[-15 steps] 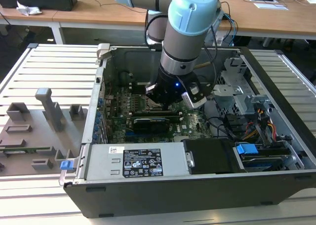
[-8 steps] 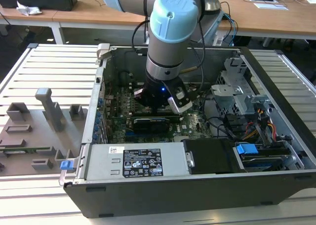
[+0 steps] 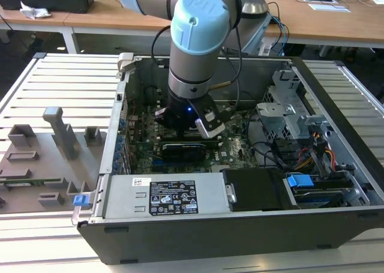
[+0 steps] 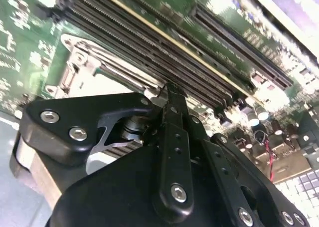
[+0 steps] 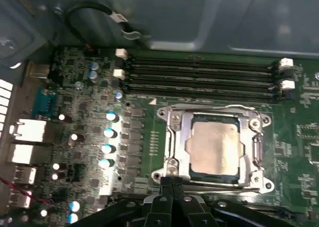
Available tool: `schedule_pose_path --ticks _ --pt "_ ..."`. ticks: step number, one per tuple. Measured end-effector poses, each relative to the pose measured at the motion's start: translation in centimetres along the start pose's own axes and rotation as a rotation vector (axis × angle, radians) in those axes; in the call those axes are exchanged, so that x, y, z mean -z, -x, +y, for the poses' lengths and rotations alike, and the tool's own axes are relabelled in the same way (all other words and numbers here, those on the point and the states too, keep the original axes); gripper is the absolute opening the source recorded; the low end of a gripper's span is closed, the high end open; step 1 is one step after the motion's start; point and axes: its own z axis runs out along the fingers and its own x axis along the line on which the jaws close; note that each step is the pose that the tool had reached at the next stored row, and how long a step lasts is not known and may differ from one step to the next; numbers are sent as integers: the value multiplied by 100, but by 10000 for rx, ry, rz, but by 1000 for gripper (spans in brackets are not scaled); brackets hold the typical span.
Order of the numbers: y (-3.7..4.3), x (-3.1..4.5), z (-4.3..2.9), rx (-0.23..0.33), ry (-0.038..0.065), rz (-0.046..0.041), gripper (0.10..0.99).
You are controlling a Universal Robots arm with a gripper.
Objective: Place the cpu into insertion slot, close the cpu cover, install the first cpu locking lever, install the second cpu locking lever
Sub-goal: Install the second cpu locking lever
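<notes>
While the arm hangs low inside the open PC case (image 3: 336,165), we take the insertion slot (image 5: 172,137) as our landmark, set in the green motherboard (image 5: 149,62) just beside the long black memory slots (image 5: 199,75). The cpu (image 5: 214,148) already sits in the slot, its dull grey top showing through the square cut-out of the cpu cover (image 5: 180,132), which lies flat over it, so the first two steps look done, in our judgement.

The gripper (image 5: 172,184) shows in the first wrist view w/ its two fingers (image 5: 162,202) pressed together, nothing between them; we read it as closed & empty. Its tip sits at the slot's edge on the side away from the memory slots, near one corner of the cover frame. A thin lever rod seems to run along that same edge, approx. parallel to the memory slots, but we can't tell if the tip touches it.

In the second wrist view the gripper (image 4: 169,95) points toward the slot's silver frame (image 4: 75,62), the memory slots beyond.

In the exterior view the gripper (image 3: 187,128) is down over the board, mid-case.
</notes>
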Motion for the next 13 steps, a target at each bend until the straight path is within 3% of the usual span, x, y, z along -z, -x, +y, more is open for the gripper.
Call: schedule_pose_path --ticks 1,6,13 --pt "-28 -3 2 33 75 0 106" --pt "-74 -37 -2 487 173 103 106" --pt "-70 -67 21 827 203 182 106"
